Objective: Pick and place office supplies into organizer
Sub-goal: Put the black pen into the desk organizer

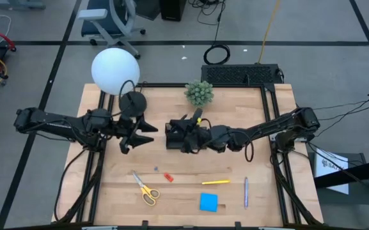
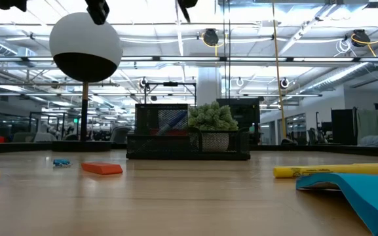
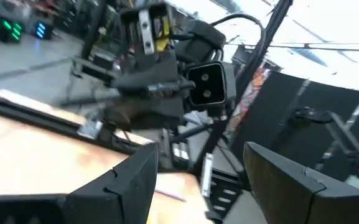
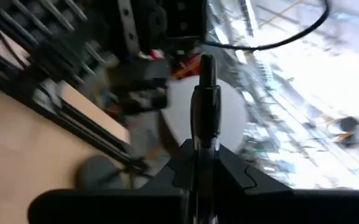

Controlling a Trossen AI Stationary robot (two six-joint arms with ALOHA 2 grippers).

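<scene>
Black pen (image 4: 205, 106) clamped upright in right hand (image 4: 199, 163), over organizer (image 1: 179, 136)

Wood tabletop (image 1: 190, 191) on black frame. Grey tiled floor (image 1: 43, 38) with dark seams. Blue-grey office chair (image 1: 110, 19) behind tabletop, black cable coil (image 1: 217, 54) and yellow cord (image 1: 268, 29) on floor. White globe lamp (image 1: 115, 70) at back-left corner. Low view: open ceiling, pipes, bright strip lights (image 2: 175, 26) (desks far back, blurry).
</scene>
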